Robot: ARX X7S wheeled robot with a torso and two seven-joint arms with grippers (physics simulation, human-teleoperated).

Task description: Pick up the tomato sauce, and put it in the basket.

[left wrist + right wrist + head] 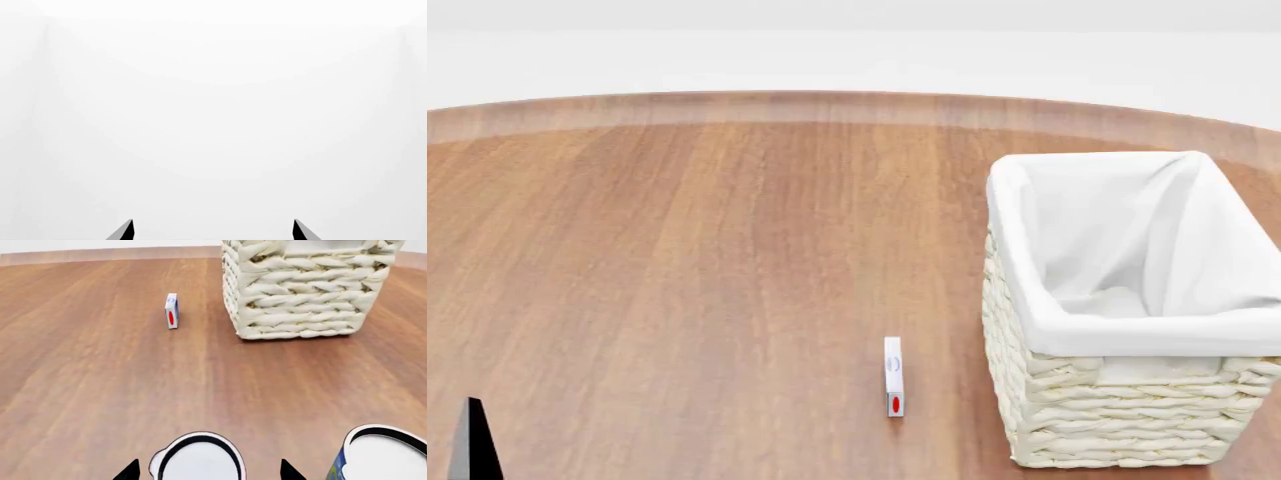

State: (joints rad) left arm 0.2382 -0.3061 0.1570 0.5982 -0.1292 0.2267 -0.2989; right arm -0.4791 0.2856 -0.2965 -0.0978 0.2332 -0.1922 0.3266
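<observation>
The table is smooth, warm-brown wood with a fine grain and a curved far edge. On it, at about 4 o'clock in the head view, stands the basket. It is rectangular and woven from thick cream wicker in bumpy horizontal rows. A soft white liner is folded over its rim, sagging in creases inside. At the basket's 9 o'clock, near but apart from it, a thin white box stands on edge, with a red oval on its narrow face.

The sauce can shows only in the right wrist view, and only from above. Its flat, pale round lid has a dark ring near the rim, and the label is hidden. It stands upright on the wood, well apart from the basket. Near it is a blue can with a similar lid and a strip of blue and yellow down its side.

The right gripper is spread wide. Its dark pointed fingertips straddle the sauce can with a gap on each side, so it holds nothing. The left gripper is also wide apart, with nothing between its tips, and faces a blank white surface.
</observation>
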